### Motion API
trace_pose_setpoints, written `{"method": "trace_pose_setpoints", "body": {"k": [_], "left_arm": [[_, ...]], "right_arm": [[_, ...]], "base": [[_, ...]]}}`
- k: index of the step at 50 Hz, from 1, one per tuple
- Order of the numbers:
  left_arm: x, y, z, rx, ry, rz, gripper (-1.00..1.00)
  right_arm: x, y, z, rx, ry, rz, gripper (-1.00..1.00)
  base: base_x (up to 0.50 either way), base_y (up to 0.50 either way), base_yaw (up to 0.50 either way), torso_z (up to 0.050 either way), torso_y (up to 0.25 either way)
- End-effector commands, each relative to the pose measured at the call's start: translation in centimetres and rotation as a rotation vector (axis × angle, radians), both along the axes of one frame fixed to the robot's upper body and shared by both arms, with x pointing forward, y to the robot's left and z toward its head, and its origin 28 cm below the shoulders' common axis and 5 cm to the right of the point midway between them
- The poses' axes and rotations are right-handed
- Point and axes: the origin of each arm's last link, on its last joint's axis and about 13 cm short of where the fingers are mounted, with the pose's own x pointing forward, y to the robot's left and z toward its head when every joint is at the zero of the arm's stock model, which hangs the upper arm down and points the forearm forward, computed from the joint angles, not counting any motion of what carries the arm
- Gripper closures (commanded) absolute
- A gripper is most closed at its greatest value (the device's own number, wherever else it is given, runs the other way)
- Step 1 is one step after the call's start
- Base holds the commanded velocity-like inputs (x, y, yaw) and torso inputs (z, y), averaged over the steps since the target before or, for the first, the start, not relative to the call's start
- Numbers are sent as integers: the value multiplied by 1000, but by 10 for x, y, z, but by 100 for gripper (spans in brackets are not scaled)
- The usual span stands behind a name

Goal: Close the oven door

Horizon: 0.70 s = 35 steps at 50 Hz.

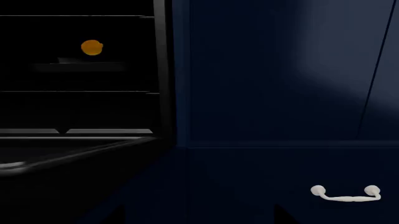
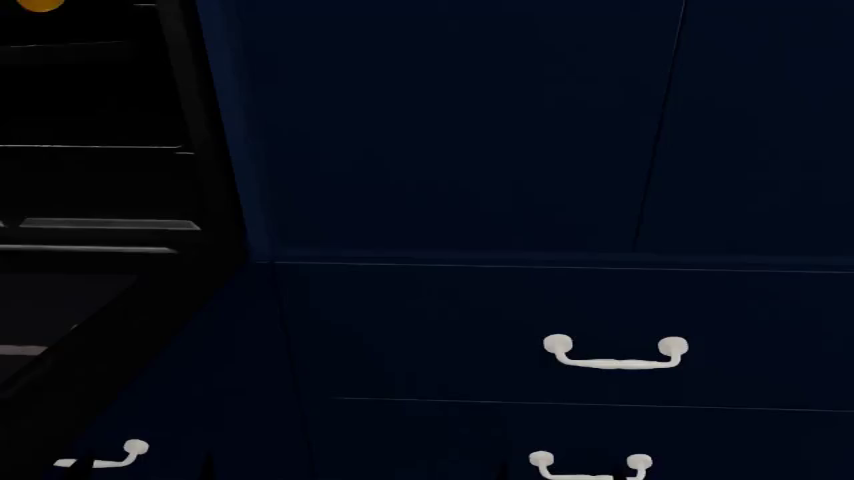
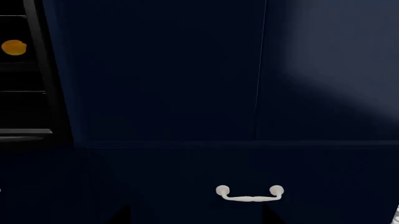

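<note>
The oven door (image 1: 56,196) hangs open, a glossy black panel tilted down and outward below the dark oven cavity (image 1: 74,74); the head view shows it at lower left (image 2: 54,350). Only the two dark fingertips of my left gripper (image 1: 199,217) show, set wide apart and open, facing the navy cabinet just right of the oven. My right gripper (image 3: 195,217) is likewise open with nothing between its tips, and it faces a navy drawer front further right. Neither gripper touches the door. No arm shows in the head view.
An orange round object (image 1: 91,47) sits on a rack inside the oven. Navy cabinet fronts (image 2: 534,150) fill the right side. Drawers below carry white curved handles (image 2: 615,353) (image 1: 346,193) (image 3: 249,193). The oven's black frame (image 3: 37,84) borders the cabinets.
</note>
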Motion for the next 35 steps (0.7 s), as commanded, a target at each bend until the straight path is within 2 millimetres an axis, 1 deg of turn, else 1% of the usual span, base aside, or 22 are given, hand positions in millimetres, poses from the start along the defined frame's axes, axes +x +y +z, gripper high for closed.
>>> {"method": "trace_pose_setpoints", "body": {"k": [1, 8, 11, 19, 35], "left_arm": [[0, 0, 0, 0, 0, 0, -100], [-1, 2, 1, -14, -4, 11, -100], [-1, 2, 0, -13, 3, 14, -100], [-1, 3, 0, -9, 10, 22, -100], [0, 1, -1, 13, 11, 13, -100]], "right_arm": [[0, 0, 0, 0, 0, 0, -100], [2, 1, -2, -10, 22, -8, -100], [2, 0, -1, -18, 11, -38, -100], [3, 2, -2, -37, 20, -33, -100], [2, 2, -2, -50, 14, -34, -100]], "base": [[0, 0, 0, 0, 0], [0, 0, 0, 0, 0], [0, 0, 0, 0, 0], [0, 0, 0, 0, 0], [0, 0, 0, -49, 0]]}}
